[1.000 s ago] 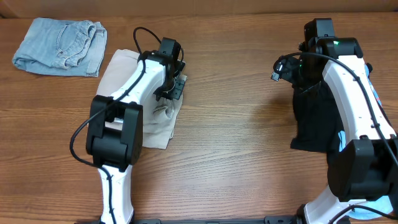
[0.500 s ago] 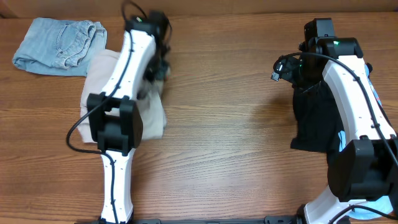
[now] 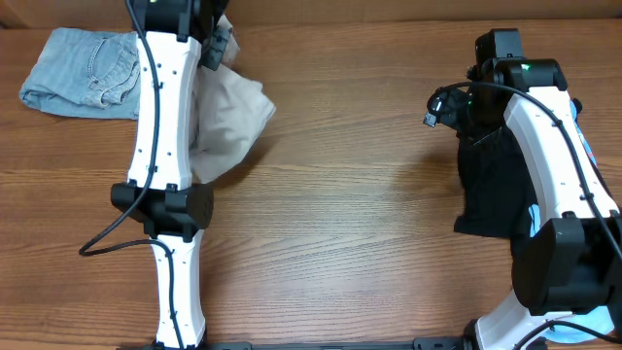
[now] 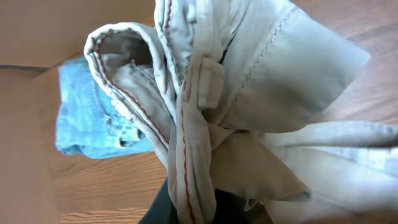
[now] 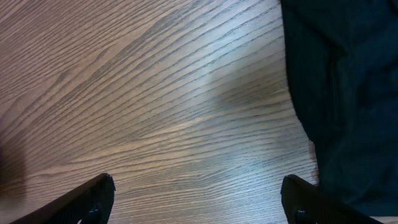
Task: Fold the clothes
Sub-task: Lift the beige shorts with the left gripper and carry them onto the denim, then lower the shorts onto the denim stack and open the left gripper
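Observation:
The beige khaki shorts [image 3: 231, 117] hang bunched from my left gripper [image 3: 218, 41], which is shut on their waistband at the table's far left; their lower part trails on the wood. In the left wrist view the shorts' seam with red stitching [image 4: 186, 143] runs between my jaws [image 4: 199, 208]. The light-blue denim shorts [image 3: 92, 70] lie folded at the far left corner, also in the left wrist view [image 4: 93, 118]. My right gripper [image 3: 449, 105] is open and empty over bare wood [image 5: 198, 193], beside a black garment [image 3: 491, 185], which also shows in the right wrist view [image 5: 348, 93].
A sky-blue garment [image 3: 586, 146] peeks out under my right arm at the table's right edge. A brown wall [image 3: 389, 10] borders the far side of the wooden table [image 3: 360, 224].
My left arm swung toward the far left, lifting the beige shorts off the table by the waistband; they now hang bunched. The right arm has not moved.

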Robot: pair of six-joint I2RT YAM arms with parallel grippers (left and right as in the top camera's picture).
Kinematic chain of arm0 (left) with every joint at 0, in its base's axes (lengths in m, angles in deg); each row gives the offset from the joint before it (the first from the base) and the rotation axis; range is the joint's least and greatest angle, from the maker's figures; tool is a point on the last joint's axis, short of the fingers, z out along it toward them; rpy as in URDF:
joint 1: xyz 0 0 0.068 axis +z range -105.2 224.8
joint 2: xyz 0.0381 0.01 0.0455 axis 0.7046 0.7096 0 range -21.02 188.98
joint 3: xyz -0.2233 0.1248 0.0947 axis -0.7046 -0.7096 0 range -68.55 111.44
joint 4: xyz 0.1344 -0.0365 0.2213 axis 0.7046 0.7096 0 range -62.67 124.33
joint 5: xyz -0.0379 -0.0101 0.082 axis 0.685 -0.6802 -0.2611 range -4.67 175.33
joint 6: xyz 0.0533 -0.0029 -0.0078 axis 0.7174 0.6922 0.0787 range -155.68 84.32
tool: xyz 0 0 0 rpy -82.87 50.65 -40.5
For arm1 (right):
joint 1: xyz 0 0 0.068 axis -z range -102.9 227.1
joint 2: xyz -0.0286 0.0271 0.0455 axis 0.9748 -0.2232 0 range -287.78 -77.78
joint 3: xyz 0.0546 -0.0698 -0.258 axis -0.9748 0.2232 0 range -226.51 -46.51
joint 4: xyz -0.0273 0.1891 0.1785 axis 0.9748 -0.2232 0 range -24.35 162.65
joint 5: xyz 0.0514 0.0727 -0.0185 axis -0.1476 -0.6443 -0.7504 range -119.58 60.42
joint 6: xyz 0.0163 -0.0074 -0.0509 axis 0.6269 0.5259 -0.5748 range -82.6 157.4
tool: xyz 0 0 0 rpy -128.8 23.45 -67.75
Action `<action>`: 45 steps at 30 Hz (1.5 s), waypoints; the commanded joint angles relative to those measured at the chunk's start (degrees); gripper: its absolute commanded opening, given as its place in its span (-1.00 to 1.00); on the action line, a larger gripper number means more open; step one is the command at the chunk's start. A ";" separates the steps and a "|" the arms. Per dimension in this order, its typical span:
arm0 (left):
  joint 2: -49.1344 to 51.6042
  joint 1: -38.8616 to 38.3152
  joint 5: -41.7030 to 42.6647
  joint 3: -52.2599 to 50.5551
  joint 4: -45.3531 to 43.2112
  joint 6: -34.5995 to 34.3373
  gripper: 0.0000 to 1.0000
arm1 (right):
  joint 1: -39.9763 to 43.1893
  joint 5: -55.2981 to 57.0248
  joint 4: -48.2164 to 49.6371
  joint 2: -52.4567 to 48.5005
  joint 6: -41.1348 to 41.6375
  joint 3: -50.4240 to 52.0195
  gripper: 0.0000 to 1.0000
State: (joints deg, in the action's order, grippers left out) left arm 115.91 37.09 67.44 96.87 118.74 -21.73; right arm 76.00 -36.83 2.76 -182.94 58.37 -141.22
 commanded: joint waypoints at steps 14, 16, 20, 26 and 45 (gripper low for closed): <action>-2.10 15.47 -4.61 10.67 -14.56 13.38 -0.92 | 0.22 0.09 -1.92 1.22 -0.22 -0.11 0.79; -2.10 17.16 -4.04 10.67 -17.94 14.95 -0.92 | 0.22 0.09 -2.36 1.22 -0.20 -0.11 0.79; -2.01 20.92 0.09 9.51 -24.46 21.62 -0.92 | 0.22 0.09 -3.23 1.22 -0.20 -0.11 0.79; -2.01 26.84 4.31 3.52 -34.97 27.67 -0.92 | 0.22 0.07 -3.76 1.22 0.02 -0.11 0.79; -1.62 37.22 16.46 -14.32 -54.66 28.41 -0.92 | 0.11 -0.39 -3.78 1.22 0.46 -0.11 0.79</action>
State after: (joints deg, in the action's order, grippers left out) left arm 115.95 75.89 78.85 81.53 65.74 7.45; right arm 76.00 -36.85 -1.07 -182.94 58.39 -141.22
